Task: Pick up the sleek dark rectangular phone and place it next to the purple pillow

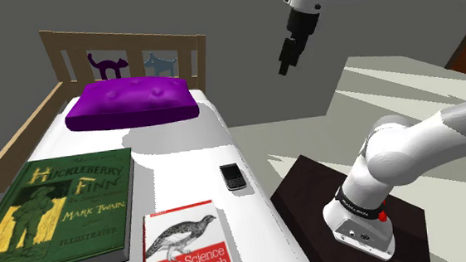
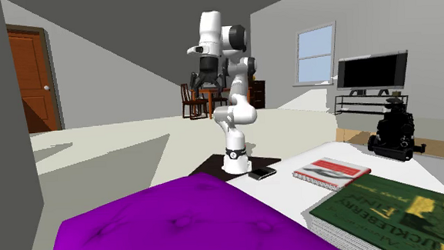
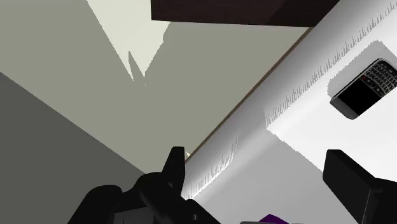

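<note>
Phone: a dark rectangular handset (image 1: 232,177) with a small keypad. It lies flat on the white bed top, close to the edge that faces the stand.
Phone's neighbours: it is just beyond the far corner of the red-and-white book and well apart from the pillow, with bare white sheet between them.
Pillow: a purple, tufted pillow (image 1: 131,102) lying across the head of the bed, right in front of the headboard.
Gripper: all black (image 1: 289,56), hanging high in the air over the grey floor beside the bed, well above the phone and touching nothing.
Fingers: spread wide in the wrist view, one finger (image 3: 175,167) well apart from the other, with nothing between them. The phone lies on the sheet beyond them, off to one side.
Bed: a white top (image 1: 183,150) with a pale wooden headboard (image 1: 186,47). A purple cat shape (image 1: 107,65) and a blue-grey cat shape (image 1: 159,66) sit in the headboard.
Books: a green Huckleberry Finn volume (image 1: 61,207) and a red-and-white Data Science from Scratch book (image 1: 184,245) lie flat, side by side, at the foot end.
Stand: a dark box (image 1: 305,188) just beside the bed, carrying the white arm's base.
Room: in the second exterior view, a brown door (image 2: 33,78), a window (image 2: 317,53) and a television (image 2: 372,69) stand along the walls.
</note>
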{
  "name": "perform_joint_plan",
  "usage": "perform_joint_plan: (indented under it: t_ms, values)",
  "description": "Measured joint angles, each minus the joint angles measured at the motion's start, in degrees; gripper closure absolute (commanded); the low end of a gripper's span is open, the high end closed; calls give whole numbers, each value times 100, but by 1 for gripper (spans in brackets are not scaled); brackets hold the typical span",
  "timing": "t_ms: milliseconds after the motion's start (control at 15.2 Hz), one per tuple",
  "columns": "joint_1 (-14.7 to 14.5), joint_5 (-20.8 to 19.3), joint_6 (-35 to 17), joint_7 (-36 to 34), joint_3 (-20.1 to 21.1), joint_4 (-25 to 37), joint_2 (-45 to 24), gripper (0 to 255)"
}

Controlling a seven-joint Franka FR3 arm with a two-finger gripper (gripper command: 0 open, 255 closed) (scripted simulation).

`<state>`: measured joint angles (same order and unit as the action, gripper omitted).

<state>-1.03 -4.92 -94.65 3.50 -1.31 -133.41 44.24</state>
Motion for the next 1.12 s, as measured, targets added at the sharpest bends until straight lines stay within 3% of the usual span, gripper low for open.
perform_joint_plan:
  t_ms: [660,1122]
  values:
    - [-44,651,-870,-1408,679,-1155,67,0]
    - [-175,1309,-1925,-2673,1398,-1677,-568,0]
